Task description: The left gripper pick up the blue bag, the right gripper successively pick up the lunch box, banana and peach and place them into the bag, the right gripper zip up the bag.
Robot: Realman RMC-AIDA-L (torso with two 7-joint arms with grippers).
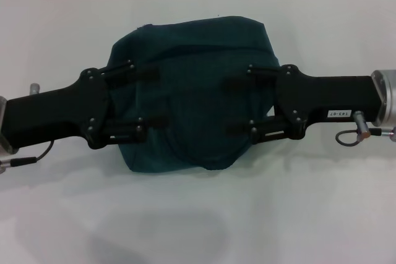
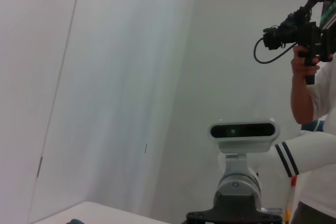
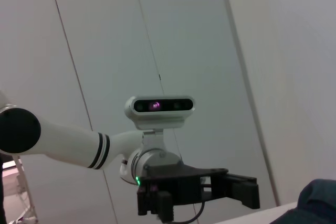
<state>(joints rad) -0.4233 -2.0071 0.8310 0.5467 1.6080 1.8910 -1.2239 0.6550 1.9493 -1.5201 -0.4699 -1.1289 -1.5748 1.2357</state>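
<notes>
Head view: blue bag (image 1: 192, 100) lies mid-table (image 1: 297, 214), nearer far edge. Left gripper (image 1: 139, 100) and right gripper (image 1: 241, 104) both over it from opposite sides, fingers spread wide apart; contact w/ fabric can't be judged. Bag contents hidden.
Left wrist view: right arm's wrist camera (image 2: 242, 132), person w/ camera (image 2: 310, 72) cut off; bag barely a sliver.
Right wrist view: bag corner only; own fingers out of shot.

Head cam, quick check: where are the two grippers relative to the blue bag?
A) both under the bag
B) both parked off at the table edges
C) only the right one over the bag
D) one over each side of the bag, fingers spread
D: the left gripper and the right gripper reach in from opposite sides, fingers spread over the blue bag on the table.
</notes>
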